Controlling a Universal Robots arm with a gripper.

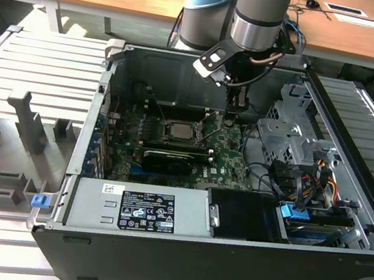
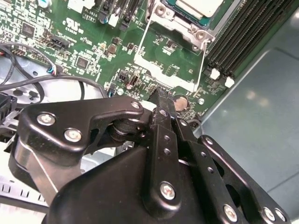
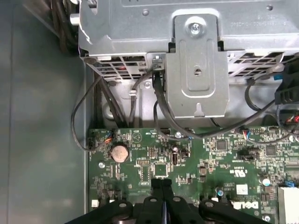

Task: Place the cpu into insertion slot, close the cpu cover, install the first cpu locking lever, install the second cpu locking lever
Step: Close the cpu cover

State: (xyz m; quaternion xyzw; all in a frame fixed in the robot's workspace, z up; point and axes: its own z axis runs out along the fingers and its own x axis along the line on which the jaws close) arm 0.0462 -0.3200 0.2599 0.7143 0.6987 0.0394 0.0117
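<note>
Judging by the cpu point(image 2: 196, 5) already sitting in the slot point(image 1: 177, 131) with the cover point(image 2: 164, 10) still open, we take the step in hand to be closing the cpu cover, the raised metal frame reaching from the slot toward the fingertips. The gripper point(image 2: 161, 100) is clenched, fingers pressed together on nothing, which suits pushing rather than pinching. To do this well, we think the closed tip should meet the cover near its free edge, swing it over gently and then guide it down onto the cpu. The tip must also stay clear of the coin cell point(image 2: 180, 101) right beside it and of the small parts on the board point(image 3: 196, 158). The loose cables point(image 3: 84, 116) by the drive cage point(image 3: 196, 70) should not be snagged either. In the exterior view the gripper point(image 1: 236, 108) hangs low over the board, between slot and cage, and the cpu point(image 1: 178, 130) lies near it toward that view's left, not touching.
</note>
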